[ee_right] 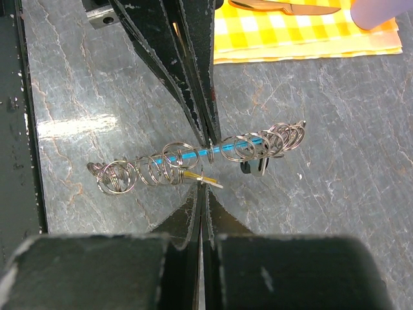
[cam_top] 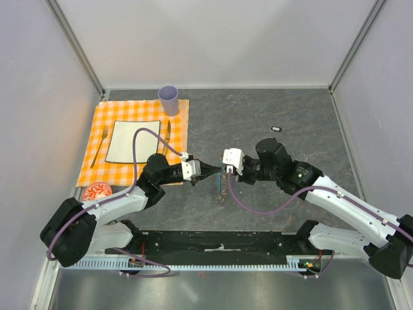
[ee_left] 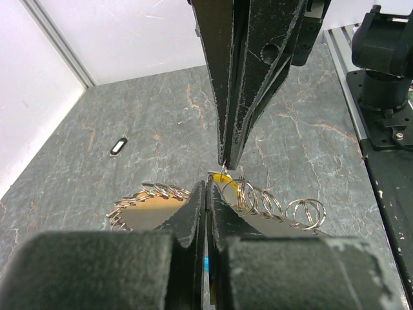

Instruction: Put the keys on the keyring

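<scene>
The keyring (ee_right: 161, 169) is a loop of metal rings with a blue section (ee_right: 193, 155), held off the table between both grippers. My left gripper (ee_left: 206, 184) is shut on the keyring at its blue section; in the top view it (cam_top: 211, 170) comes in from the left. My right gripper (ee_right: 203, 188) is shut on the yellow-orange key (ee_right: 197, 176), held right against the rings; in the top view it (cam_top: 224, 173) meets the left one tip to tip. A black key (ee_right: 253, 168) hangs on the keyring. Another black key with a white centre (cam_top: 277, 128) lies on the table at the far right.
An orange checked placemat (cam_top: 177, 123) at the back left bears a white plate (cam_top: 132, 142), a fork (cam_top: 99, 150), a knife (cam_top: 167, 132) and a purple cup (cam_top: 168, 100). A small red-patterned dish (cam_top: 97, 190) sits near the left arm. Walls close in three sides.
</scene>
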Available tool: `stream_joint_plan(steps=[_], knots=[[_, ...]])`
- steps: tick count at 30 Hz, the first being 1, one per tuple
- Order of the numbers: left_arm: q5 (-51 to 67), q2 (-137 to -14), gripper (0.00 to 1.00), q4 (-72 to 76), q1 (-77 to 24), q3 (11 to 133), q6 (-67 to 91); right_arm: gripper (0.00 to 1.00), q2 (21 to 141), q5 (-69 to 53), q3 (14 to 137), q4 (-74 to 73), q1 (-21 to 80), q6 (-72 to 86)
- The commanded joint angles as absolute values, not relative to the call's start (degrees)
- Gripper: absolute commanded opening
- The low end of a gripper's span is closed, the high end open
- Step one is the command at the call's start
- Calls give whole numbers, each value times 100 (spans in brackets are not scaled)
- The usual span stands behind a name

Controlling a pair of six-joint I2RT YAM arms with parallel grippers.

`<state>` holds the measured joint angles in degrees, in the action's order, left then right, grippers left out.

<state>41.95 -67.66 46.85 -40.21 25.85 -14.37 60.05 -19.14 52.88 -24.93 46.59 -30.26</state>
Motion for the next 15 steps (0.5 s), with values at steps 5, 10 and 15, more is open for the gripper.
stream_joint_plan(steps=[5, 10, 15], knots=[[4289, -6662, 2, 5115, -4008, 2619, -1468, 0, 5968, -1775, 5300, -2435, 4658, -3006], [4447, -6697, 2, 5107, -4008, 2645, -1450, 0, 5977, -1819, 5309, -2408, 4658, -3015], [4491, -6724, 2, 5089, -4008, 2672, -1433, 0, 5933, -1951, 5291, -2391, 4658, -3041]])
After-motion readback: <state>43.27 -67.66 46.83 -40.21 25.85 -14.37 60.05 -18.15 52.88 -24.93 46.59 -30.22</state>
